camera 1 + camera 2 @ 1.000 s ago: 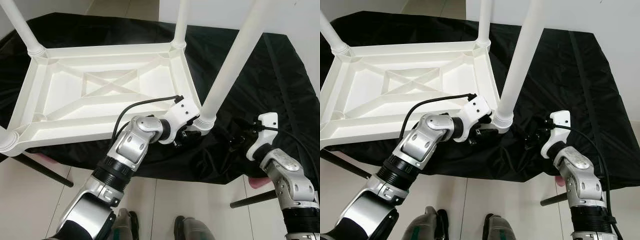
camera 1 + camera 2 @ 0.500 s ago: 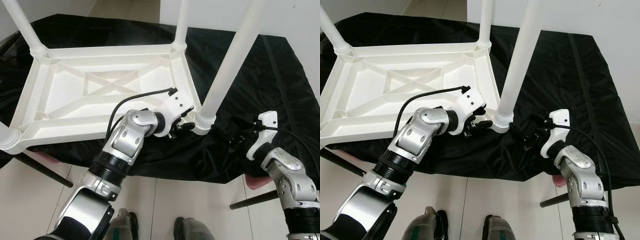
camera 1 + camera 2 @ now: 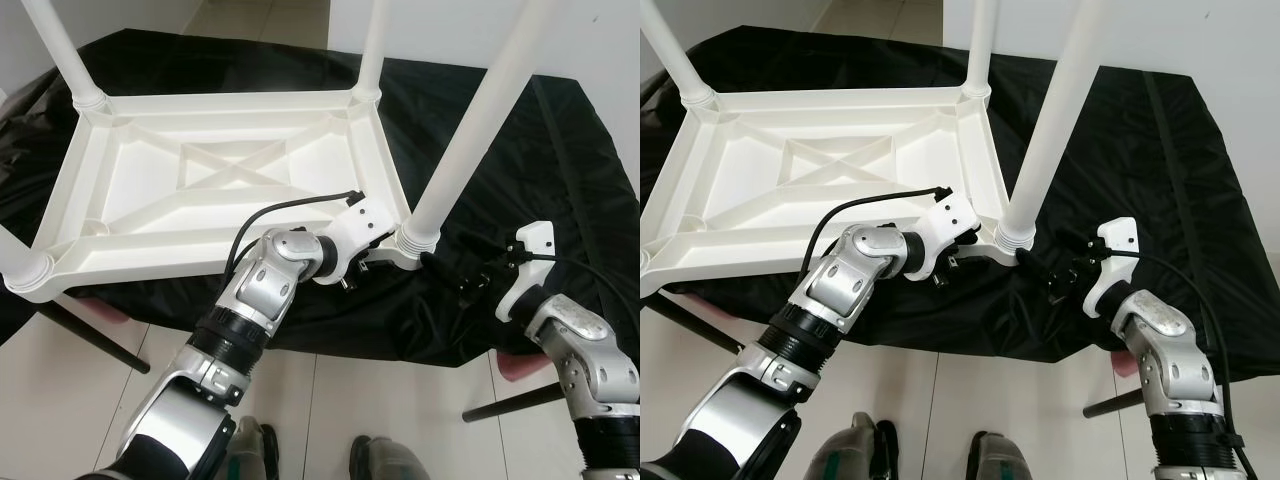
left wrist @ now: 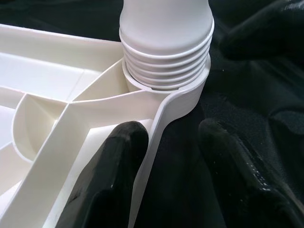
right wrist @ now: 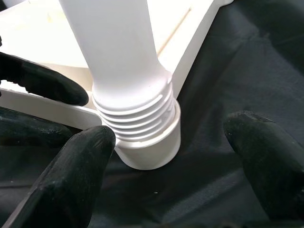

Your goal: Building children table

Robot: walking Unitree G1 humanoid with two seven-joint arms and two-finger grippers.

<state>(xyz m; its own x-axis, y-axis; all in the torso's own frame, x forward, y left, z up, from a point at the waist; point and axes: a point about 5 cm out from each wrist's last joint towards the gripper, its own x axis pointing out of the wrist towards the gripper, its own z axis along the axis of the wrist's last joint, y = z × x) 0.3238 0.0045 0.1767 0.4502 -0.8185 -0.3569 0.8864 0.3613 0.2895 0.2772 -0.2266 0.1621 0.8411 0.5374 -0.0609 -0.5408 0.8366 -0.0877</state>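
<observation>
Table rim (image 4: pixel 156 137) between parted left pincer (image 4: pixel 166 156) fingers; right pincer (image 5: pixel 185 156) parted nearby.

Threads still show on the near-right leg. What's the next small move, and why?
Probably ease the right gripper forward and close it on the leg to turn it in further. Its fingers are open on either side of the threaded base, which sits above the socket, while the left gripper straddles the tabletop's rim.

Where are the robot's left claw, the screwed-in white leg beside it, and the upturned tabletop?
left gripper (image 4: pixel 173 142): left wrist view, gap between its fingertips.
white leg (image 3: pixel 472 125): left eye view, mid-shaft.
tabletop (image 3: pixel 225 242): left eye view, near rim.
</observation>
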